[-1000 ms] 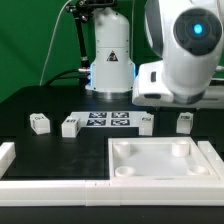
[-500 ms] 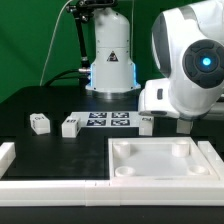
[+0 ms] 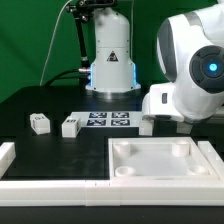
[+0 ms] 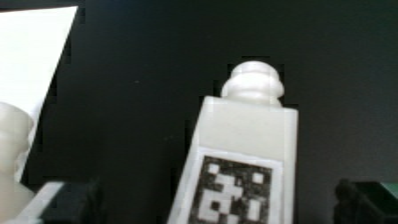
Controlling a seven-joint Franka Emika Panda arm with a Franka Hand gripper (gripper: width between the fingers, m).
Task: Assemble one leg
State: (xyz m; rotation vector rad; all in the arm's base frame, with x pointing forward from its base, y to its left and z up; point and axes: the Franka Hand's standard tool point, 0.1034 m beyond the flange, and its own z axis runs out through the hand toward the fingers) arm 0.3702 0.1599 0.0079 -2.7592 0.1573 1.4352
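Note:
In the wrist view a white leg (image 4: 244, 150) with a black-and-white tag and a rounded peg at one end lies on the black table. It lies between my gripper's (image 4: 214, 203) two dark fingers (image 4: 54, 202), with a gap on each side, so the gripper is open. In the exterior view the arm's white hand (image 3: 172, 104) hangs low at the right and partly hides that leg. Three more legs show there: one (image 3: 39, 123) at the left, one (image 3: 70, 126) beside it, and one (image 3: 146, 125) partly behind the hand.
The marker board (image 3: 108, 120) lies between the legs. The large white tray (image 3: 128, 172) with round corner sockets sits in front; the marker board's corner also shows in the wrist view (image 4: 32, 70). A white rail (image 3: 6, 155) borders the exterior view's left. The robot base (image 3: 110, 60) stands behind.
The arm has moved toward the exterior view's right and lower, over the rightmost leg, which it now partly hides. The other legs and the tray have not moved.

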